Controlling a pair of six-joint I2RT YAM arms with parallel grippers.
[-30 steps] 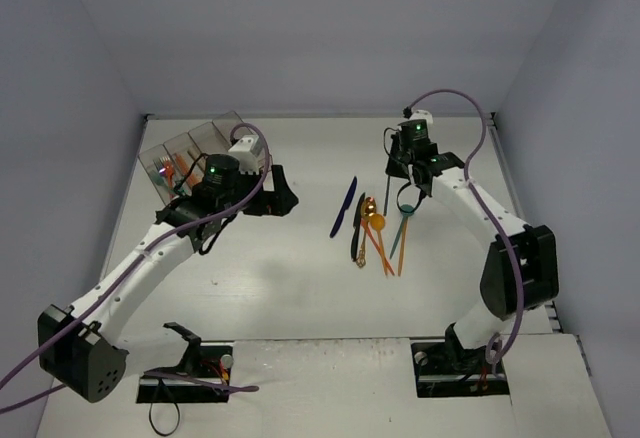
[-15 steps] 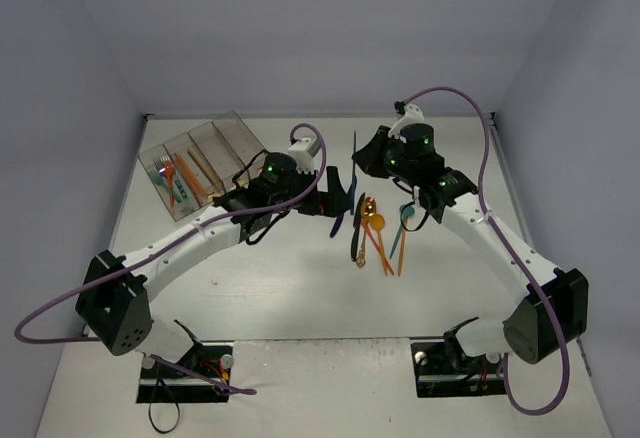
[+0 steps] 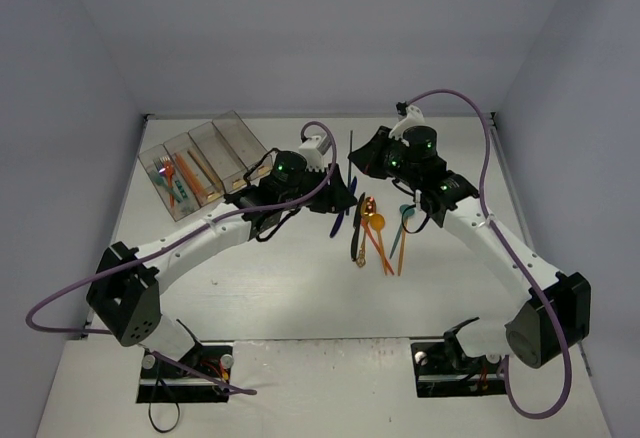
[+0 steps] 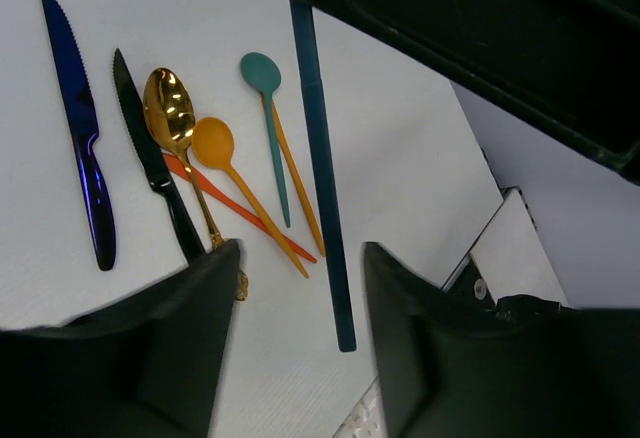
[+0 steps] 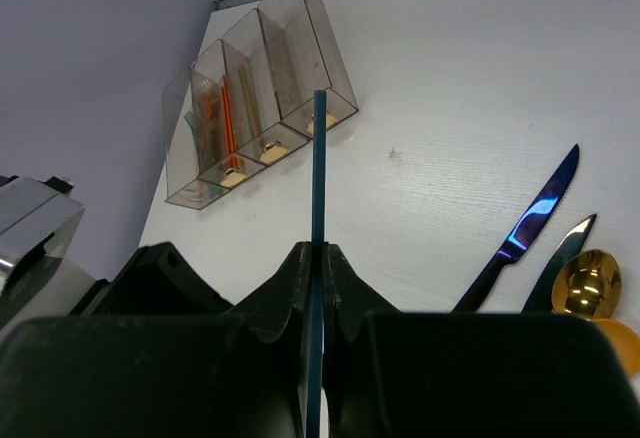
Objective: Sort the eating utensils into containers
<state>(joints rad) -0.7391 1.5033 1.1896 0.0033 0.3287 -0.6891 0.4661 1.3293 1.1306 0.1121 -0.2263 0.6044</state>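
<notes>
My right gripper (image 5: 318,250) (image 3: 366,158) is shut on a slim teal utensil (image 5: 319,158) (image 3: 350,148) and holds it above the table. That utensil's free end (image 4: 338,298) shows between my left fingers (image 4: 200,308) with a gap on each side. My left gripper (image 4: 302,248) (image 3: 345,196) is open. On the table lie a dark blue knife (image 4: 80,128), a black knife (image 4: 150,158), a gold spoon (image 4: 168,108), an orange spoon (image 4: 215,143), a teal spoon (image 4: 262,73) and orange pieces (image 4: 300,193). The containers (image 3: 235,133) (image 5: 320,48) stand at the back left.
The left bins hold orange and other utensils (image 3: 180,178). Both arms meet over the middle of the table beside the loose pile (image 3: 378,233). Grey walls close in the back and both sides.
My left arm has swung right from the containers to the centre and its jaws have narrowed. My right arm has carried the teal utensil left and up towards it.
</notes>
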